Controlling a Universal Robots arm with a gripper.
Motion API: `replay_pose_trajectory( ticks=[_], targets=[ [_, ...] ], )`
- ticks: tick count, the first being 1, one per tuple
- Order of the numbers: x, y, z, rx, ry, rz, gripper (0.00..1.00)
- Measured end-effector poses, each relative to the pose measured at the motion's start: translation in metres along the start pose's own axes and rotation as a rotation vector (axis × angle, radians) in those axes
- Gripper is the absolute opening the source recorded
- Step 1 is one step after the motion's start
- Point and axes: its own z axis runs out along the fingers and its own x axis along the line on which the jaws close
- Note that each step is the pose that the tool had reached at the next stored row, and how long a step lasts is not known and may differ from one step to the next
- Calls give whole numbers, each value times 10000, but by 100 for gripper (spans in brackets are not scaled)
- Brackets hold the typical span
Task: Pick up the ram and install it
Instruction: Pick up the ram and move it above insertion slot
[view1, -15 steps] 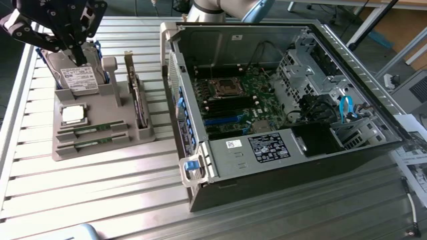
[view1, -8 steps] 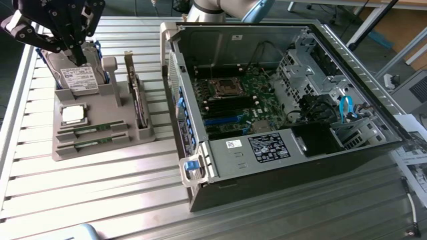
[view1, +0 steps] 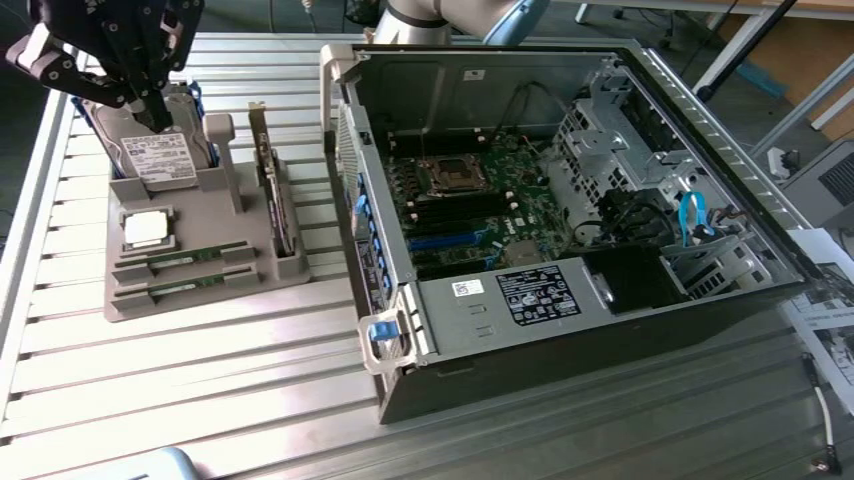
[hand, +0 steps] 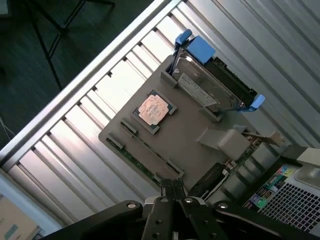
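Two ram sticks lie side by side in slots at the front of a grey holder tray (view1: 267, 275). One ram stick (view1: 182, 258) (hand: 150, 148) is nearer the tray's middle, and the other ram stick (view1: 180, 288) (hand: 134, 159) lies along the tray's edge. My gripper (view1: 163, 124) (hand: 173, 187) hangs above the tray's far end, over the hard drive, well apart from the ram. Its fingers are shut together with nothing between them. The open computer case (view1: 400, 300) lies on the exterior view's right, with the motherboard (view1: 501, 200) and its dark and blue memory slots (view1: 454, 225) exposed.
On the tray also sit a square silver processor (view1: 144, 228) (hand: 152, 110), a hard drive with blue clips (view1: 158, 155) (hand: 210, 82) and an upright dark expansion card (view1: 275, 205). The tray and case rest on a ribbed metal table (view1: 200, 380).
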Motion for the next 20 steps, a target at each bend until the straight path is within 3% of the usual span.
replay_pose_trajectory(
  ticks=[20],
  targets=[
    [0,0,0,-69,130,-2896,11]
  ],
)
